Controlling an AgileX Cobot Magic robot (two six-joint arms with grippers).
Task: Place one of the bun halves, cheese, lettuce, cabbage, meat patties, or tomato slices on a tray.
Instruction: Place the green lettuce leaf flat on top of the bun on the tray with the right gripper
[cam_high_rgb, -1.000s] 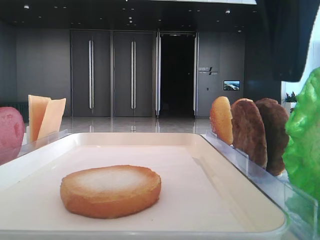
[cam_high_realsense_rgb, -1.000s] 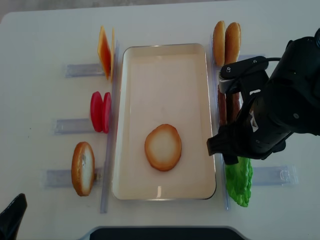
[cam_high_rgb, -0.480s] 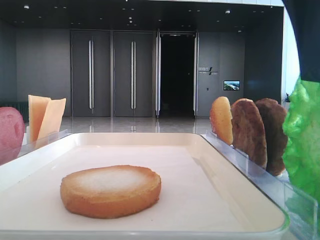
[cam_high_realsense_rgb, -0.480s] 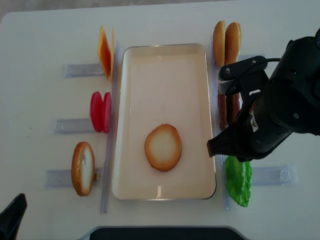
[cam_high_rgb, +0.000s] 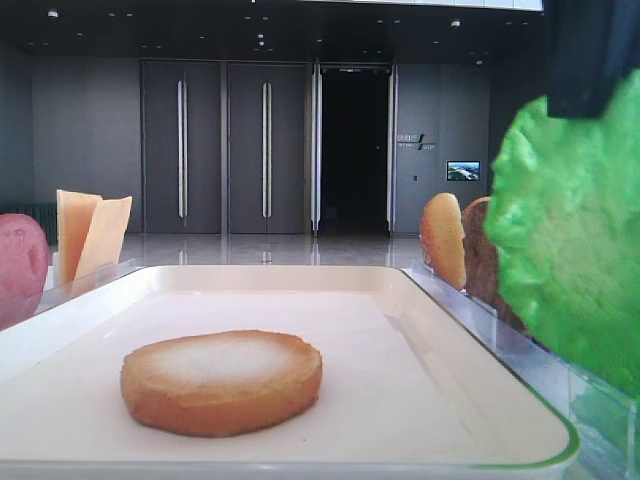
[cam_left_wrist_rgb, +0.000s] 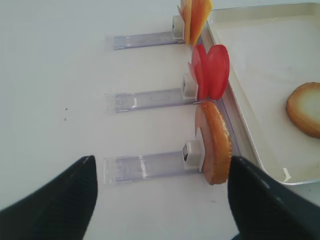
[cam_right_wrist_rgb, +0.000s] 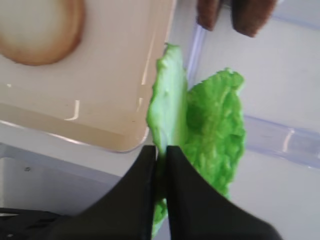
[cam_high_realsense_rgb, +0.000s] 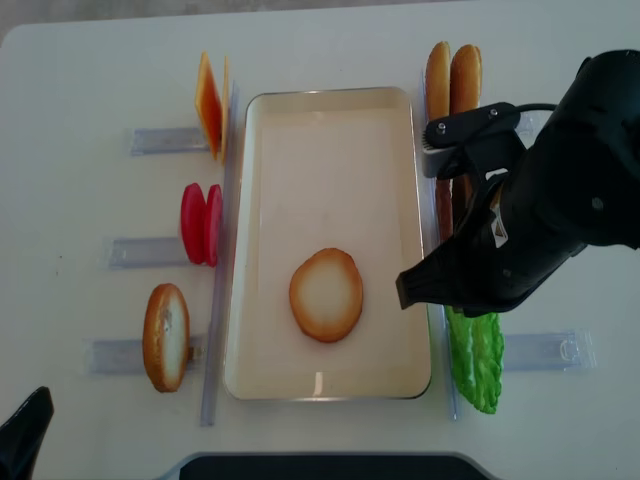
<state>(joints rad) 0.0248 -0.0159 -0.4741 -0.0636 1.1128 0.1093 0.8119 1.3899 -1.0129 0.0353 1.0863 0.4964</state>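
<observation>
Right tool (cam_right_wrist_rgb: 160, 165) clenched on the lettuce (cam_right_wrist_rgb: 200, 125), jaws pinched tight on the leaf's folded edge just outside the tray's (cam_right_wrist_rgb: 145, 90) near right corner. Leaf hangs upright and lifted at the right in the low front view, lettuce (cam_high_rgb: 575, 230) partly covering the meat patties (cam_high_rgb: 480, 265) behind it. From above, the leaf (cam_high_realsense_rgb: 476, 360) sits beside the tray rim (cam_high_realsense_rgb: 425, 300), under the dark right arm. Left tool (cam_left_wrist_rgb: 160, 200) spread wide, released, holding nothing, hovering over the white worktop (cam_left_wrist_rgb: 55, 75) left of the tray. Between its fingers (cam_left_wrist_rgb: 55, 205): a bun half (cam_left_wrist_rgb: 215, 145) standing on edge in a clear holder (cam_left_wrist_rgb: 145, 167). Beyond it, tomato slices (cam_left_wrist_rgb: 210, 70) upright in the next holder, then cheese (cam_left_wrist_rgb: 195, 17) furthest. One bun half (cam_high_realsense_rgb: 326, 294) lies flat, pale face up, in the tray. More buns (cam_high_realsense_rgb: 450, 85) stand at the far right, patties just in front.
</observation>
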